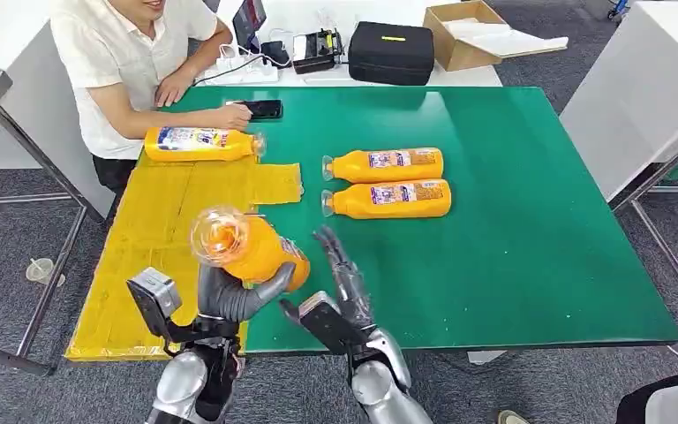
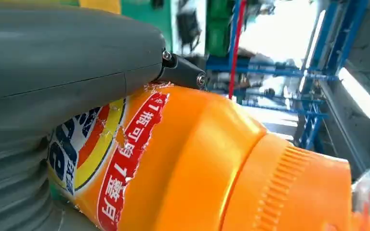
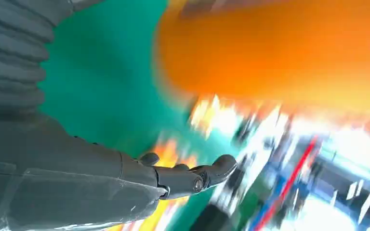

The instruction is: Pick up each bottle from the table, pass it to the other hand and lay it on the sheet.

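Left hand (image 1: 234, 296) has its fingers wrapped around an orange bottle (image 1: 252, 247), held up off the green bench (image 1: 512, 230) with the clear cap tipped toward the camera. Right hand (image 1: 340, 287) sits just beside it, fingers spread, holding nothing. Beyond the hands, two more bottles (image 1: 384, 181) lie side by side on the bench, and one bottle (image 1: 199, 143) lies on the yellow sheet (image 1: 154, 221), near a person's hand (image 1: 234, 116).

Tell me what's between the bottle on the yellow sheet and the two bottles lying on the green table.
In the head view, only bare sheet and green table lie between the sheet bottle and the pair.
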You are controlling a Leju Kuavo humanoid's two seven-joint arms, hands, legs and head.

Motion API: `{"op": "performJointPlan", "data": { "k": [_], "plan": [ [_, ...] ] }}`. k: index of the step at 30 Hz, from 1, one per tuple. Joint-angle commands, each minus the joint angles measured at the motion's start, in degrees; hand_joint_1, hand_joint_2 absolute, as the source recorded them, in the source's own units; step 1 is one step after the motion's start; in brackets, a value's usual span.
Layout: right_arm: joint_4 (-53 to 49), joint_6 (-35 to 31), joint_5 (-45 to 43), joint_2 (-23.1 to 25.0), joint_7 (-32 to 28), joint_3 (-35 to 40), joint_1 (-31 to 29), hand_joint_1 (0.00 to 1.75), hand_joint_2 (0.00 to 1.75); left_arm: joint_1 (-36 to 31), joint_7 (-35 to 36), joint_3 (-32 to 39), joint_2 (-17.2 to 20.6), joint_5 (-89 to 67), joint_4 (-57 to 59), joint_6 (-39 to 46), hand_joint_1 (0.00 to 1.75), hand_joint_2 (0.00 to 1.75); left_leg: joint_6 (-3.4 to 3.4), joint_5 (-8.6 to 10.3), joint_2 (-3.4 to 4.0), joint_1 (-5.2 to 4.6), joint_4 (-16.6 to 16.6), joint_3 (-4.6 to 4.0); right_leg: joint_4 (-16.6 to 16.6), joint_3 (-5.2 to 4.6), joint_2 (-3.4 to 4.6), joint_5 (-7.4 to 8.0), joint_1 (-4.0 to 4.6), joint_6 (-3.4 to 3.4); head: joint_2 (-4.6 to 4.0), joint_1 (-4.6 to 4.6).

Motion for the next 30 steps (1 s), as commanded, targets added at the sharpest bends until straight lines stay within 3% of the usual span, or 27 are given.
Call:
{"op": "performJointPlan", "data": {
  "k": [1, 7, 10, 14, 17, 21, 30],
  "plan": [
    [-13.58, -14.99, 6.84, -0.8, -2.67, -19.57, 4.04, 0.0, 1.75, -2.78, 5.33, 6.84, 0.74, -31.22, -0.09, 12.93, 1.75, 1.75, 0.04, -0.11, -0.13, 0.01, 0.05, 0.25, 0.01, 0.35, -0.26, -0.16, 0.07, -0.26, 0.0, 0.02],
    [-22.77, -12.67, -1.99, 0.28, -8.73, -23.85, 5.29, 0.0, 1.75, -6.72, 9.53, 8.83, 2.64, -49.55, 3.85, 16.85, 1.75, 1.75, 0.0, -0.04, -0.11, -0.02, 0.05, 0.08, 0.06, 0.15, -0.18, -0.09, 0.03, -0.19, 0.0, 0.02],
    [-21.91, -8.84, -4.6, 0.3, -8.85, -24.18, 4.39, 0.0, 1.75, -9.94, 13.11, 9.76, 3.77, -62.57, 9.84, 19.83, 1.75, 1.75, -0.02, -0.06, -0.13, -0.01, 0.05, 0.2, 0.08, 0.26, -0.26, -0.14, 0.05, -0.28, 0.0, 0.02],
    [-21.0, -8.96, -4.55, 0.51, -9.04, -24.22, 3.96, 0.0, 1.75, -10.47, 12.23, 10.56, 3.5, -62.75, 11.25, 20.32, 1.75, 1.75, 0.0, -0.04, -0.04, -0.01, -0.02, 0.27, 0.0, 0.31, -0.16, -0.07, 0.05, -0.25, 0.0, 0.02],
    [-17.97, -4.7, -5.87, 1.56, -9.34, -24.61, 2.6, 0.0, 1.75, -13.79, 17.39, 9.39, 6.46, -76.67, 20.36, 18.55, 1.75, 1.75, 0.0, -0.06, -0.01, 0.01, -0.03, 0.29, -0.03, 0.35, -0.12, -0.08, 0.07, -0.26, 0.0, 0.02],
    [-15.06, -3.46, -6.48, 1.55, -10.83, -24.86, 1.63, 0.0, 1.75, -19.0, 17.67, 11.47, 7.12, -78.98, 33.91, 17.65, 1.75, 1.75, -0.01, 0.03, -0.04, -0.02, -0.13, 0.27, -0.11, 0.31, -0.07, 0.01, 0.01, -0.12, 0.0, 0.02],
    [-12.18, -1.9, -7.58, 1.28, -11.86, -24.93, -0.16, 0.0, 1.75, -24.85, 19.43, 14.69, 7.32, -79.25, 46.83, 13.56, 1.75, 1.75, -0.02, 0.03, 0.04, 0.03, -0.04, 0.15, -0.03, 0.2, -0.01, 0.02, 0.06, -0.13, 0.0, 0.02]
  ]
}}
